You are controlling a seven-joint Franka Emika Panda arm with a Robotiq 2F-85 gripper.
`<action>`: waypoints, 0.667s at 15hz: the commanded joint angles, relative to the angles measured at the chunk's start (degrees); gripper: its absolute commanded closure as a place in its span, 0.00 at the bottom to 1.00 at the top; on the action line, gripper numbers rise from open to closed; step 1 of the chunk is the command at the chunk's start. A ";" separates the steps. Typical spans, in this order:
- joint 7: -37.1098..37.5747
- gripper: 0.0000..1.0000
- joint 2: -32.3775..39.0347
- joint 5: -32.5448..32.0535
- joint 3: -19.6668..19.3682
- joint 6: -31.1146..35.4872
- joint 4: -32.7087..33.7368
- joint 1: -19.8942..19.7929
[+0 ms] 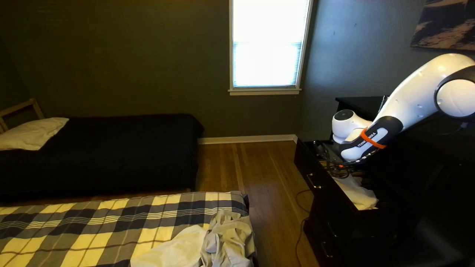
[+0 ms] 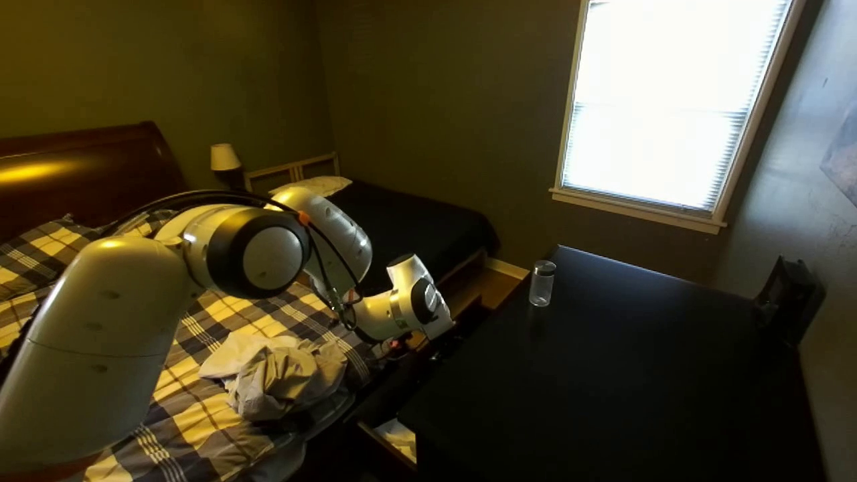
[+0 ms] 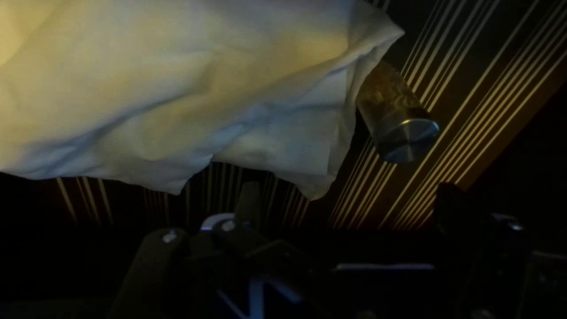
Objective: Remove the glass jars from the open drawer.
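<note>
- Glass jar (image 2: pixel 541 284) on the desk (image 2: pixel 622 375): 1 removed, it seems.
- 1 more jar (image 3: pixel 394 113) left in the drawer (image 3: pixel 469 106), partly hidden by cloth (image 3: pixel 177 88).
- Jaws parted, holding nothing.

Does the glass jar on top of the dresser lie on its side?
No, the glass jar stands upright on the dresser top.

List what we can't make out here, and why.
Wrist view: the rest of the metal-lidded glass jar, covered by the whitish sheet, and anything else beneath it.
Wrist view: lower parts of the gripper, lost in darkness.
In an exterior view: part of the inside of the open drawer, behind the arm.
In both exterior views: the rest of the wall picture, cut off by the right edge.
</note>
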 commanded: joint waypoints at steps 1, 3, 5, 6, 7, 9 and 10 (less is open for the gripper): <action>1.87 0.00 4.40 1.12 -1.28 0.58 4.16 0.57; 1.09 0.00 5.88 2.20 -1.14 0.84 5.58 -0.09; 0.40 0.00 7.20 3.45 -1.06 0.57 6.94 -0.62; -0.08 0.00 7.76 4.24 -0.91 0.50 7.47 -0.88; -0.05 0.00 8.39 5.06 -0.86 0.59 8.07 -1.09; -0.88 0.00 9.66 6.98 -0.38 1.63 9.31 -1.91; -1.27 0.00 10.22 7.84 -0.39 1.78 9.93 -2.01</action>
